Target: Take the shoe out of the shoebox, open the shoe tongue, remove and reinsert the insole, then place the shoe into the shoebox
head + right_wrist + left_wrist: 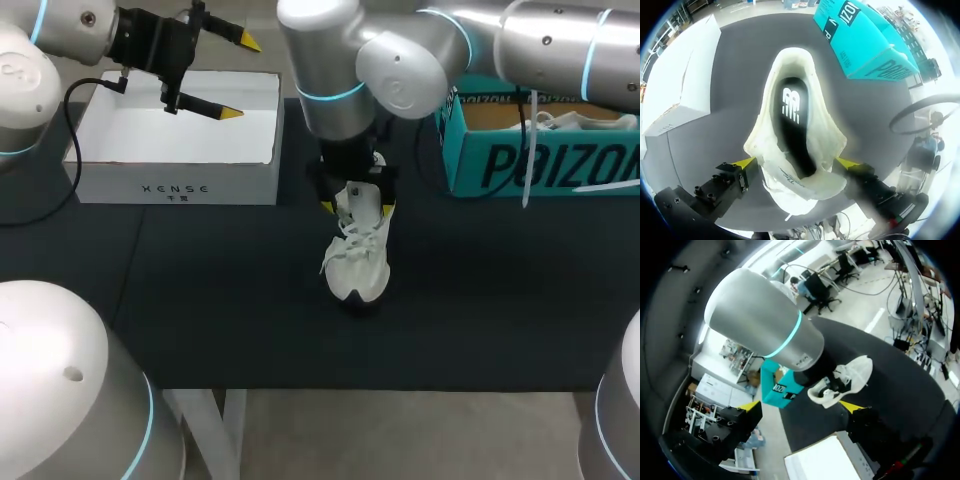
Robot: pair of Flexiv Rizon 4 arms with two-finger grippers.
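A white sneaker (358,255) stands upright on the dark table mat, toe toward the front edge. My right gripper (357,208) hangs over its tongue, open, one yellow tip on each side. In the right wrist view the shoe (800,125) lies between the open fingers (742,163), its mouth wide and the black insole (792,115) showing inside. The teal shoebox (540,160) sits at the back right with a second white shoe (585,121) in it. My left gripper (239,77) is open above the white box (175,185), holding nothing.
The white box at the back left is open and bare inside. From the left wrist view, between its own gripper (800,407) tips, I see the right arm (765,325), the sneaker (847,377) and the teal shoebox (782,387).
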